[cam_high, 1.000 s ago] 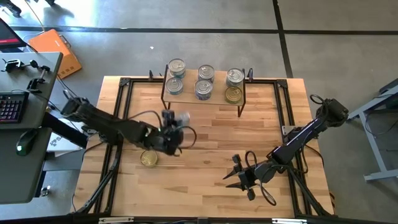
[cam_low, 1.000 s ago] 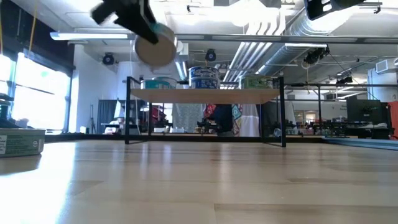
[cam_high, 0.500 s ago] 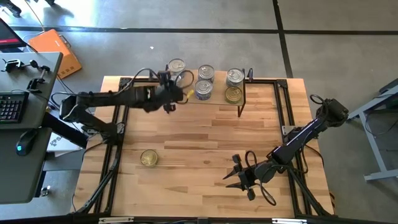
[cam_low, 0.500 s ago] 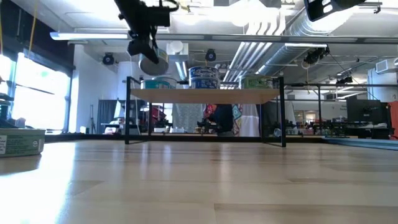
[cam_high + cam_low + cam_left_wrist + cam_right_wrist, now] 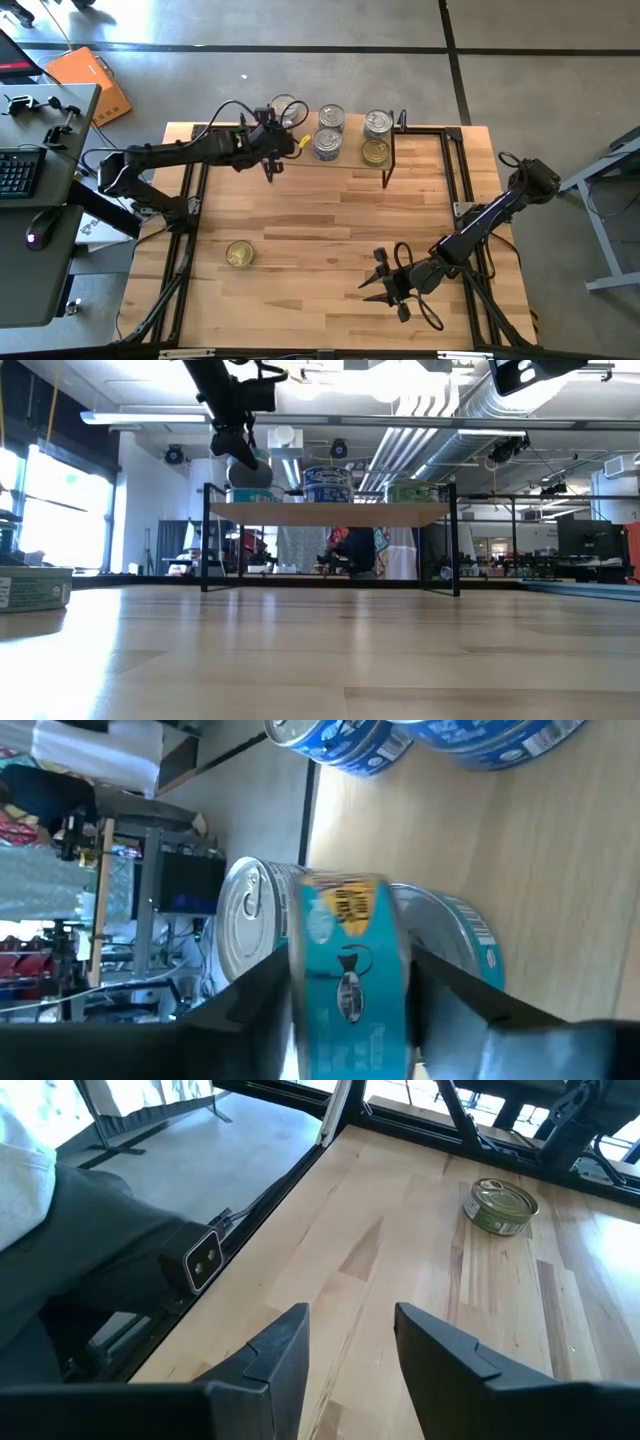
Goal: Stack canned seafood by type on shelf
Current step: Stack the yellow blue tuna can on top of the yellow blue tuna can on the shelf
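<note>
Left claw (image 5: pixel 272 140) grips a blue-labelled can (image 5: pixel 345 975) over the shelf (image 5: pixel 330 513) at upper centre; right claw (image 5: pixel 385 285), lower right, hangs open, empty.

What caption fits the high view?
Left gripper places a can on the shelf; right gripper waits.
</note>
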